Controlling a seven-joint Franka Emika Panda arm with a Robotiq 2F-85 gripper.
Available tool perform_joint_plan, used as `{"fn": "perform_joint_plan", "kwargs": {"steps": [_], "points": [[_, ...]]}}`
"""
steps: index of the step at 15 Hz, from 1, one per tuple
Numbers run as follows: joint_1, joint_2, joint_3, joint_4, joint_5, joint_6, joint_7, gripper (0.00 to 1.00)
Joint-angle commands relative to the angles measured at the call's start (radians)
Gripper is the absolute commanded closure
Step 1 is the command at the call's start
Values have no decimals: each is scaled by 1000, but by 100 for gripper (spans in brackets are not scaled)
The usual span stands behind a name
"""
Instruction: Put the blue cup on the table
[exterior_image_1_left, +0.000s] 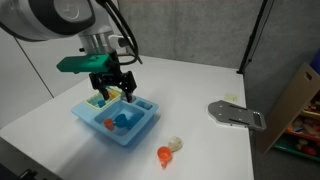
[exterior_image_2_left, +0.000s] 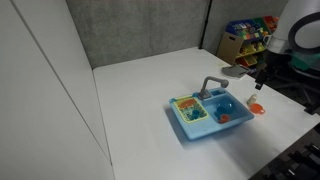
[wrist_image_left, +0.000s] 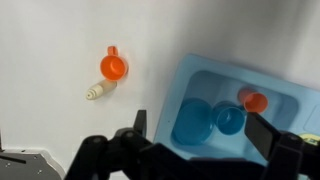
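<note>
Hanging over the toy sink (exterior_image_1_left: 135, 140), the end effector (exterior_image_1_left: 112, 88) has its two fingers (wrist_image_left: 262, 130) spread wide apart, and nothing is gripped between them. In the wrist view the end effector (wrist_image_left: 200, 135) comes in from the lower edge and looks down into the sink (wrist_image_left: 190, 70).

The blue cup (wrist_image_left: 228, 120) sits inside the sink basin, not on the bench (wrist_image_left: 50, 50). It stands mouth up, just beside a bigger blue round thing (wrist_image_left: 190, 125) that shares the same basin. I cannot tell what this bigger thing is. In the wrist view the cup appears between the two fingers but below them, and no finger touches it. A small orange piece (wrist_image_left: 253, 100) also lies in the basin, near the cup. In an exterior view the blue cup (exterior_image_1_left: 124, 122) shows as a darker blue spot in the light-blue basin, under the end effector.

The orange cup (wrist_image_left: 113, 67) lies on the white bench, well apart from the sink, with a small pale object (wrist_image_left: 97, 92) just beside it. Both exterior views show this orange cup (exterior_image_1_left: 163, 155) (exterior_image_2_left: 257, 108) on the bench outside the sink (exterior_image_2_left: 190, 132). A grey tap (exterior_image_2_left: 212, 86) rises from the sink's edge. A grey flat device (exterior_image_1_left: 237, 114) with a handle rests on the bench (exterior_image_1_left: 200, 80), well away from the sink.
</note>
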Motion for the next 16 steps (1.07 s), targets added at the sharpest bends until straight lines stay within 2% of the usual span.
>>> {"fn": "perform_joint_plan", "kwargs": {"steps": [1,4,9,16], "points": [[-3,0,3,1,0,-2,0,0],[-2,61,6,39,26,-14,-15,0],[4,164,34,66,60,38,-54,0],[-18,246,87,64,140,239,-167,0]]}}
